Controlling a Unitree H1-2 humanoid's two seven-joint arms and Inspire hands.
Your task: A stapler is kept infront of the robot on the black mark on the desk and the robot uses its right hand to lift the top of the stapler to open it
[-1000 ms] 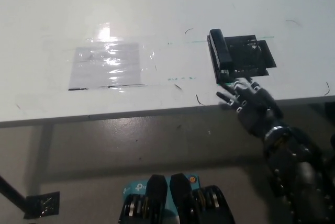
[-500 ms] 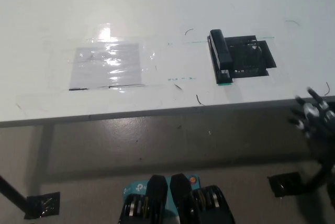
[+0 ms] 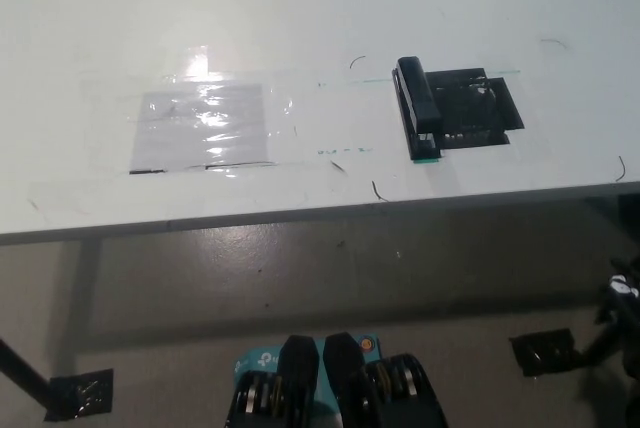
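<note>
One view only, head camera, looking steeply down.

Desk (image 3: 300,8): white top, filling the upper half of the picture; near edge running across the middle, slightly tilted; a few short dark pen marks scattered along the near-right part.

Stapler (image 3: 417,108): black, long and narrow, lying closed on the desk toward the near-right edge, long axis pointing away from the near edge; small green tip at its near end. Resting along the left side of the black mark (image 3: 480,110), touching or overlapping it.

Black mark: dark square patch of tape on the desk, just right of the stapler, slightly glossy.

Clear tape patch (image 3: 205,126): shiny rectangular sheet stuck to the desk left of centre, well apart from the stapler, catching glare.

Right hand (image 3: 626,298): black, only a sliver visible at the right picture edge, below the desk's near edge and well clear of the stapler; open or closed cannot be told.

Floor (image 3: 300,278): grey, below the desk edge; black desk feet (image 3: 543,351) at lower right and lower left.
</note>
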